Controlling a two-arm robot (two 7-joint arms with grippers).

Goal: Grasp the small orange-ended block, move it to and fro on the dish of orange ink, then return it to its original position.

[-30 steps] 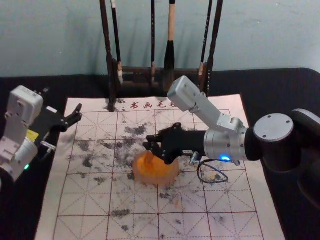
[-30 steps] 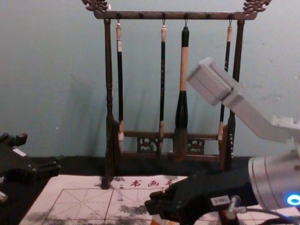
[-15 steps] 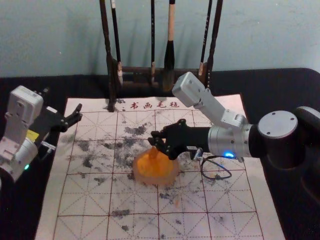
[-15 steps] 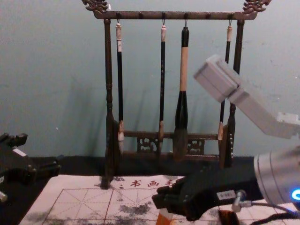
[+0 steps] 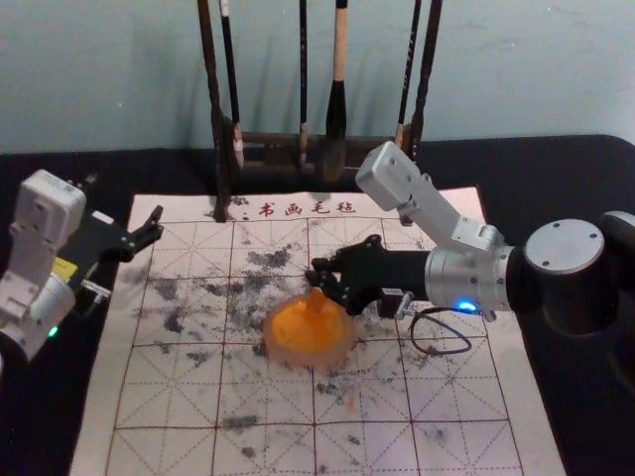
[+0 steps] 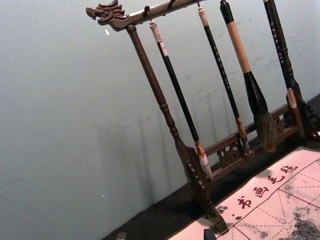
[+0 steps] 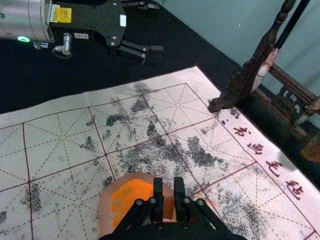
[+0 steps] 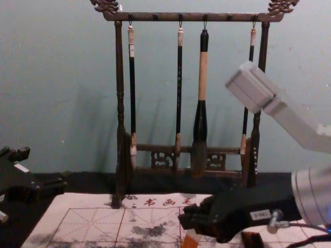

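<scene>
Our right gripper (image 5: 316, 279) pinches small orange-ended block (image 7: 168, 207), straight-sided, at far side of rounded dish (image 5: 347, 347), pale-rimmed, holding orange ink; whether block touches ink, we cannot tell. Left gripper (image 5: 124, 203), fingers spread, parked by mat's left edge. Pale mat (image 5: 149, 397), grid-lined, black-smudged, spreads around dish, leaving us room between dish and carved dark rack (image 8: 120, 93). We count 1 dish, 1 block in grip, 4 hanging brushes (image 8: 179, 93): 3 slim, 1 thick with full bristles.
</scene>
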